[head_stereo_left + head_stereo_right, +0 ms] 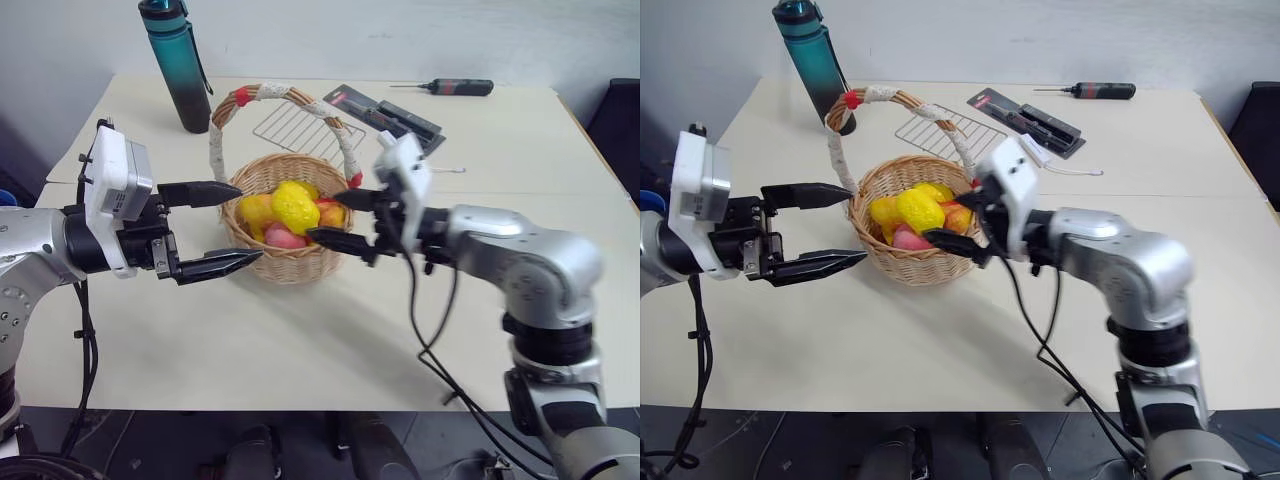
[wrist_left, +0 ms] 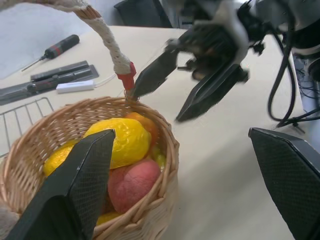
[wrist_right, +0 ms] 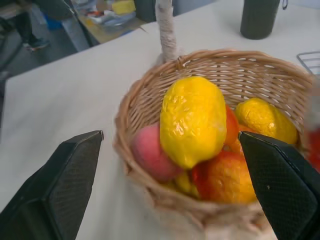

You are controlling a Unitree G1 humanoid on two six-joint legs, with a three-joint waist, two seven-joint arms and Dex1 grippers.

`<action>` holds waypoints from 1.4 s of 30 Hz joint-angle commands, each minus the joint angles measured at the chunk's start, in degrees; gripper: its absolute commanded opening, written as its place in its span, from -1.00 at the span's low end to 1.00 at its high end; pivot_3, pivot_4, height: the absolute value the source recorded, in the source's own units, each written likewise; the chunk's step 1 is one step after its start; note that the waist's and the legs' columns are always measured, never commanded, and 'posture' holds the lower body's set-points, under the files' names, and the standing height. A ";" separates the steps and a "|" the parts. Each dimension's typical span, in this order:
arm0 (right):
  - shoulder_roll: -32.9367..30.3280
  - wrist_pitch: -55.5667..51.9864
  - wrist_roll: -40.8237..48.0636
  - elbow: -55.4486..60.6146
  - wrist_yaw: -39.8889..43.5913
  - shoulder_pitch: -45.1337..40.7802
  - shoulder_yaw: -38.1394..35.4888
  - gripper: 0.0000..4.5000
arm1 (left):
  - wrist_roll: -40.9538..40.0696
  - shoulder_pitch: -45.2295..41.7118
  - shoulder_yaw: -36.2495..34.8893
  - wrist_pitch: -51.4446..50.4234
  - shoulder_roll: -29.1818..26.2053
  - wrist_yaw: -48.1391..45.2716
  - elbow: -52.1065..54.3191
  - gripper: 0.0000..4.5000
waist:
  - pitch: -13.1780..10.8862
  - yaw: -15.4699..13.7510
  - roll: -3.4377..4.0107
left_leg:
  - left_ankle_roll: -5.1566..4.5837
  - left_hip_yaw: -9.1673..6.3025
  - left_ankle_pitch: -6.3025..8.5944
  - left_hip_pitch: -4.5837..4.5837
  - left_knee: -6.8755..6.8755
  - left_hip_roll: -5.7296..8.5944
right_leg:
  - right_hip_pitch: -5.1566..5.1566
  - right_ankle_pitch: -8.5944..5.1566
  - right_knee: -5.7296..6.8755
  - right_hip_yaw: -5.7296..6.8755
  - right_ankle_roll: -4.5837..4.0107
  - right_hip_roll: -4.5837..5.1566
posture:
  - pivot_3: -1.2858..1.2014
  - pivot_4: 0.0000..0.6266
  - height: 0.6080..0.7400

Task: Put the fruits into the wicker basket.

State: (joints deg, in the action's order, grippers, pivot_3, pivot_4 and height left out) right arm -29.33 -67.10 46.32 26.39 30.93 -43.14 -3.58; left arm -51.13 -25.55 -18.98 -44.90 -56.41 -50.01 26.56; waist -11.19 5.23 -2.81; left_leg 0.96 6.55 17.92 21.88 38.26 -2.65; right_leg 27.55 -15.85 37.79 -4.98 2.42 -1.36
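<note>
In wicker basket point(image 1: 290, 262), lemon point(image 1: 295, 207) lengthwise, tilted

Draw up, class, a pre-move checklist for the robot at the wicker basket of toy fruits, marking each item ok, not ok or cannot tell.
1. Round light-tan woven wicker basket upright on the cream table: ok.
2. Glossy oval yellow lemon lying on top of the pile inside the basket: ok.
3. Pink rounded fruit inside the rim: ok.
4. Left end effector open and empty, beside the basket: ok.
5. Right end effector open and empty, at the opposite rim: ok.
6. No fruit left on the table: ok as far as seen; what lies behind the arms, cannot tell.
</note>
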 commanded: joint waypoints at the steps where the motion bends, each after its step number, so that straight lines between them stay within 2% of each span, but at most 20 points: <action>1: -5.07 -2.83 5.50 4.24 1.76 2.74 -7.34 0.98 | 0.67 -1.31 -0.07 1.72 -0.47 -1.15 -0.60 1.00 | 0.00 -0.12 0.00 | -0.02 0.00 0.00 -0.04 0.00 0.00 | -0.03 0.00 -0.01 -0.01 0.00 -0.01 | 0.03 -0.52 1.00; 3: -10.04 -1.61 4.79 5.46 2.57 6.37 -11.43 0.98 | 0.98 -1.44 -0.37 2.07 -0.90 -1.92 -1.33 1.00 | 0.00 -0.35 0.00 | -0.05 0.04 0.02 -0.09 -0.01 0.01 | -0.06 0.00 0.00 -0.05 0.00 -0.02 | 0.03 -0.52 1.00; 5: -12.37 0.32 3.71 6.19 1.85 8.59 -13.21 0.98 | 0.85 -1.68 -0.84 2.09 -0.89 -2.05 -1.97 1.00 | 0.00 -0.26 0.00 | -0.06 0.02 0.02 -0.13 -0.04 0.02 | -0.08 0.00 0.00 -0.05 0.00 -0.05 | 0.03 -0.52 1.00; 8: -10.51 3.23 1.89 5.08 -1.13 8.92 -11.83 0.98 | 1.01 -2.28 -0.32 2.46 -0.49 -1.67 -2.28 1.00 | 0.00 0.29 0.00 | -0.06 0.12 0.02 -0.27 -0.07 -0.01 | -0.15 0.00 0.02 -0.14 0.00 -0.10 | 0.03 -0.52 1.00; 15: 1.35 15.54 -10.15 -4.02 -6.63 4.32 0.62 0.98 | 1.16 -3.35 1.02 2.58 0.27 -0.57 -1.71 1.00 | 0.01 1.21 -0.02 | -0.09 0.17 -0.19 -0.43 -0.16 0.00 | -0.20 0.15 0.09 -0.24 -0.13 -0.14 | 0.03 -0.52 1.00; 19: 9.41 23.77 -16.01 -14.72 -7.27 -0.18 5.80 0.98 | 2.52 -3.48 1.50 2.90 0.14 0.48 -1.53 1.00 | 0.01 1.32 -0.02 | 0.13 0.17 -0.33 -0.43 -0.17 0.00 | -0.16 0.19 0.14 -0.23 -0.16 -0.14 | 0.03 -0.52 1.00; 23: 12.87 28.50 -19.72 -20.62 -7.43 -2.11 6.63 0.56 | 1.89 -2.99 0.84 2.26 0.12 1.07 -0.40 1.00 | 0.01 1.20 -0.02 | 0.15 0.16 -0.34 -0.41 -0.21 -0.03 | -0.11 0.23 0.17 -0.19 -0.20 -0.15 | 0.03 -0.52 1.00; 29: 14.05 30.55 -21.03 -20.98 -6.20 -2.08 6.60 -0.35 | 1.52 -2.64 0.56 1.84 0.33 2.24 0.07 1.00 | 0.01 1.01 -0.02 | 0.07 0.19 -0.26 -0.32 -0.21 -0.03 | -0.11 0.23 0.03 -0.15 -0.18 -0.09 | 0.03 -0.52 1.00; 33: 12.61 34.31 -22.54 -18.89 -3.15 -0.84 6.96 -0.91 | 1.29 -3.51 1.24 1.77 0.67 2.53 -0.13 1.00 | 0.01 1.18 -0.02 | 0.11 0.21 -0.29 -0.35 -0.20 -0.04 | -0.09 0.23 0.12 -0.16 -0.18 -0.11 | 0.03 -0.52 1.00; 37: 6.64 34.66 -17.23 -14.24 3.80 1.18 0.31 -0.91 | -0.53 -4.68 1.06 0.12 0.93 2.88 -0.74 1.00 | 0.01 0.93 -0.02 | 0.17 0.16 -0.33 -0.37 -0.20 -0.03 | -0.11 0.23 0.14 -0.14 -0.18 -0.13 | 0.03 -0.52 1.00; 42: -8.95 34.93 -14.69 -15.78 11.50 3.94 -11.34 -0.91 | -1.22 -4.98 1.20 -0.08 1.55 2.41 -1.08 1.00 | 0.00 -0.37 -0.01 | 0.06 0.18 -0.26 -0.34 -0.16 0.00 | -0.15 0.25 0.02 -0.14 -0.15 -0.09 | 0.03 -0.52 1.00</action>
State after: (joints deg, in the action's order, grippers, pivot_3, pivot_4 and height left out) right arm -35.56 -34.03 30.59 9.07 40.35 -39.23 -9.62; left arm -51.66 -29.51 -16.86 -45.56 -54.79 -47.47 24.81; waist -11.19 4.86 -2.82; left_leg 1.00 6.72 17.67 21.53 38.10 -2.64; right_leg 27.39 -15.60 37.80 -5.11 2.27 -1.45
